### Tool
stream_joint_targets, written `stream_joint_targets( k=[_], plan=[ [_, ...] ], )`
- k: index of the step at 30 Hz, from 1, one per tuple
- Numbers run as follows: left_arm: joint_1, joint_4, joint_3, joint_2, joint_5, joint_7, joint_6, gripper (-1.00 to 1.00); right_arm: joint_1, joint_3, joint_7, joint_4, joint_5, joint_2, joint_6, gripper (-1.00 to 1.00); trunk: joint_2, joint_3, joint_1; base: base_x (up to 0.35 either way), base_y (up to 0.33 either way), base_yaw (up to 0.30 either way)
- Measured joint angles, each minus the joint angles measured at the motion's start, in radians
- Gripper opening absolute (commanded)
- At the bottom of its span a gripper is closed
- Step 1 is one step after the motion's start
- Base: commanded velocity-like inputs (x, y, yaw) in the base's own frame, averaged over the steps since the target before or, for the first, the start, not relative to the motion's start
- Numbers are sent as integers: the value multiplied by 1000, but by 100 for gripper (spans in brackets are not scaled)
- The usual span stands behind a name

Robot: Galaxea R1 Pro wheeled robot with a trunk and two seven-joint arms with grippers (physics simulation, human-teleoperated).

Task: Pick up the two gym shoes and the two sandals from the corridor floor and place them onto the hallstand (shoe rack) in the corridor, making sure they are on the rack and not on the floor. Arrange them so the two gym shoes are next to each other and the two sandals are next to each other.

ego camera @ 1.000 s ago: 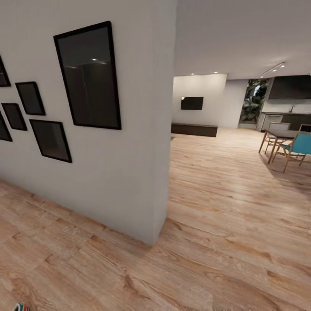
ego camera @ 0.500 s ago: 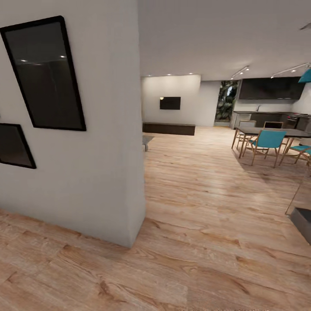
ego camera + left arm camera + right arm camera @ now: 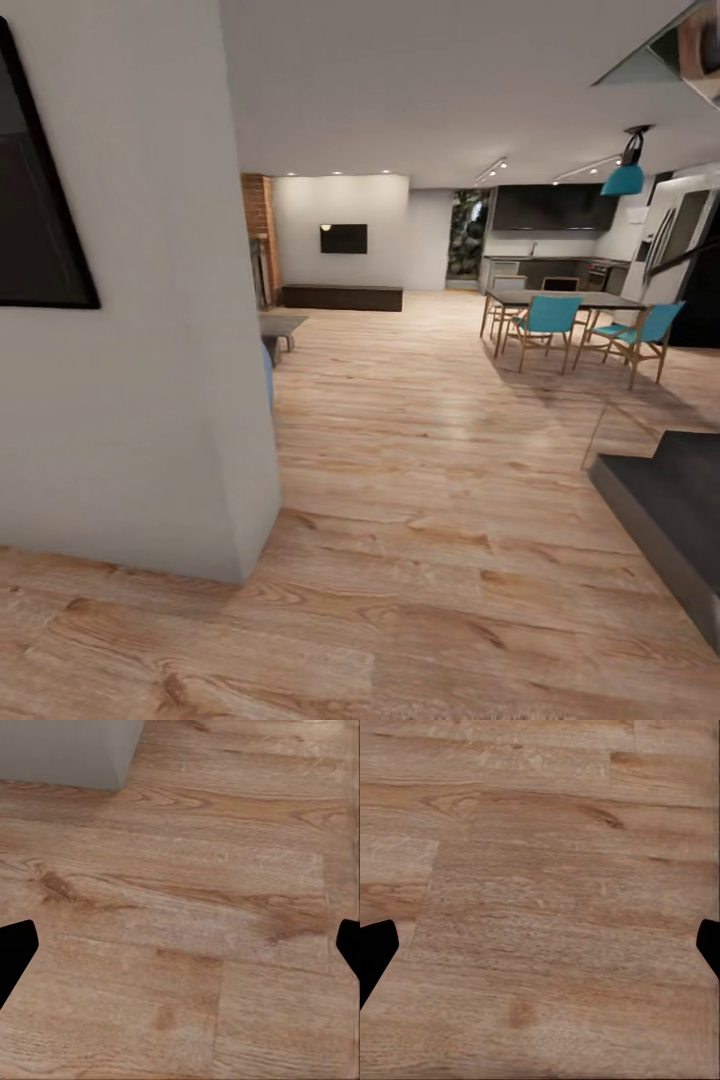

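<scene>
The left tool (image 3: 180, 945) has its 2 dark fingertips (image 3: 15, 949) spread wide, one at each edge of its wrist view, with nothing between them but the corridor floor (image 3: 187, 915). The foot of a pale grey wall corner (image 3: 67, 754) stands on the planks a little beyond it. The right tool (image 3: 540, 945) is spread apart just the same, its fingers (image 3: 375, 949) empty over bare wood planks.

In the head view the light brown plank floor (image 3: 400, 560) runs forward into an open room. A white wall (image 3: 150, 380) ends in a corner at the left, and a black picture frame (image 3: 40, 220) hangs on it (cut off by the picture's edge). A dark grey step or platform (image 3: 665, 520) sits low at the right. Farther off stand a dining table (image 3: 560, 298) with teal chairs (image 3: 545, 318) around it, a teal pendant lamp (image 3: 625, 178) above, a dark kitchen (image 3: 555, 240) behind, and a wall screen (image 3: 343, 238) over a low dark cabinet (image 3: 342, 297) on the far wall, beside a brick column (image 3: 258, 235).
</scene>
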Motion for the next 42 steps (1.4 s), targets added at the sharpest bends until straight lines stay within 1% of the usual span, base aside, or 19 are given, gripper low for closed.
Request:
stream_joint_targets(
  k=[7, 12, 42],
  plan=[
    [0, 0, 2, 0, 1, 0, 1, 100, 0, 0, 0, 0, 0, 0, 0, 100, 0, 0, 0, -194, -222, -268],
    [0, 0, 3, 0, 1, 0, 1, 100, 0, 0, 0, 0, 0, 0, 0, 100, 0, 0, 0, -170, -116, -268],
    [0, 0, 3, 0, 1, 0, 2, 100, 0, 0, 0, 1, 0, 0, 0, 100, 0, 0, 0, -10, -6, -268]
  ],
)
